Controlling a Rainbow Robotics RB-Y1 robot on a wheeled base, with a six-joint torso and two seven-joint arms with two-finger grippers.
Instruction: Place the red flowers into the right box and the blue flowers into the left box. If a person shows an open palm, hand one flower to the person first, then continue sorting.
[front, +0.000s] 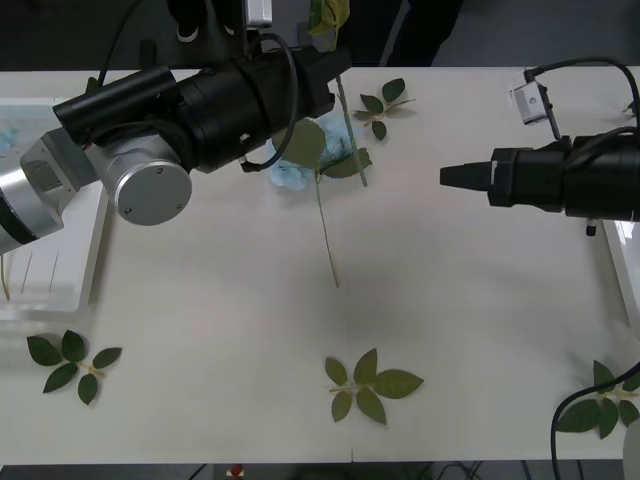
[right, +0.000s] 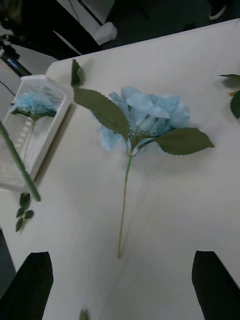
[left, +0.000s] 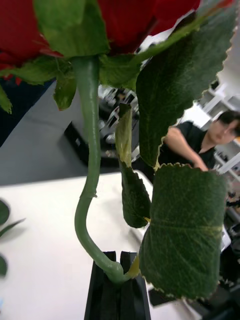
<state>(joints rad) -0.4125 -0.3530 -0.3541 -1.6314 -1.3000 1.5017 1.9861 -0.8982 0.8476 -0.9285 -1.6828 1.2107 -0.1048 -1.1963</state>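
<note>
While the left gripper (left: 119, 280) is raised over the far middle of the table (front: 470, 330), its black fingers are pressed together on the stem of a red flower (left: 90, 165). In the left wrist view the stem curves up from the clamped fingertips to the red bloom, with broad serrated leaves hanging alongside. From the front, the stem runs down past the gripper's tip and leaves stick up above it.

The right gripper (right: 120, 280) hangs over the right side of the table, pointed toward the centre, fingers spread apart with nothing between them. Its camera looks onto a blue flower (right: 147, 122) lying flat on the table: pale blue cluster, two broad leaves, thin stem trailing toward the gripper. In the front view this flower sits at the far centre, partly under the left arm, stem pointing toward the near edge.

The left box (right: 47, 135) sits at the left edge of the table, with another blue bloom (right: 32, 102) inside at its far end. The right box (front: 622, 265) shows as a white rim at the right edge, below the right arm.

Green leaf sprigs lie loose on the table: one near centre (front: 368, 385), one near left (front: 72, 362), one near right (front: 600, 405), one at the far side (front: 382, 103).
</note>
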